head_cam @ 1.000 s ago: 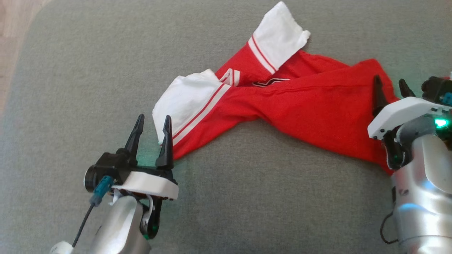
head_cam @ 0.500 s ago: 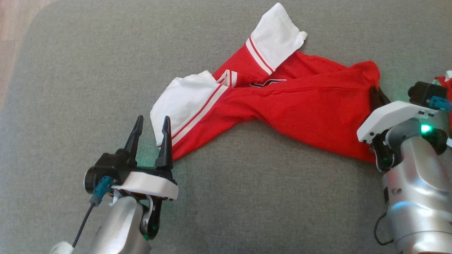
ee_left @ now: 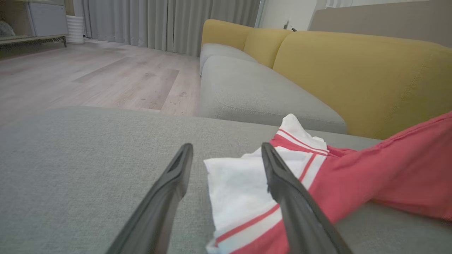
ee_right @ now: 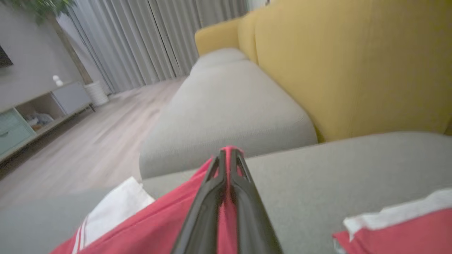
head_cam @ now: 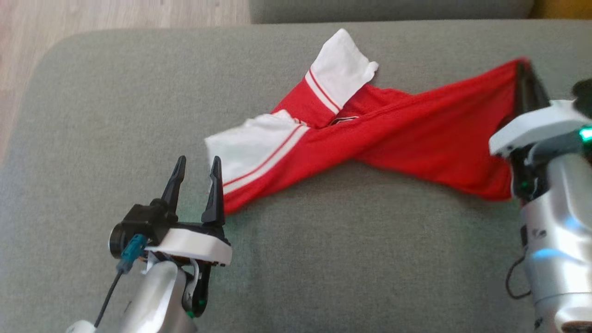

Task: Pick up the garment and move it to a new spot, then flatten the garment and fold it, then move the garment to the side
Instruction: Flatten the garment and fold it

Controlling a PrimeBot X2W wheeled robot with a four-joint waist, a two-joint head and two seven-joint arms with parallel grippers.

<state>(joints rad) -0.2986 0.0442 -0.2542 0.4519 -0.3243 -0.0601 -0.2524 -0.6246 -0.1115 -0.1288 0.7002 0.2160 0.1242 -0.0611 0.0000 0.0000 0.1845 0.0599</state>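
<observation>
We work on a wide grey woven cushion with a rounded corner. On it lies the red cloth garment, whose cuffs are white with red and white stripes at the edge. It lies twisted across the middle and right of the cushion. The far white cuff points toward the cushion's back edge, and the near white cuff lies flat at the left. The garment's right end stands up off the cushion in a peak, and the cloth slopes from there down to the surface.

Our right gripper has its two dark fingers pressed together on that peak, with red cloth pinched between them. Our left gripper sits low over the cushion with its fingers spread well apart and nothing in them. The corner of the near white cuff lies just ahead, between the fingers, and we cannot tell whether the inner finger touches it.

Beyond our cushion we see a grey seat cushion set against a yellow upholstered sofa back. A pale wood-plank floor runs to grey pleated curtains, and a low cabinet stands by the wall. In the right wrist view a piece of red-and-white cloth lies on the cushion at the lower right. We cannot tell whether it belongs to the same garment.
</observation>
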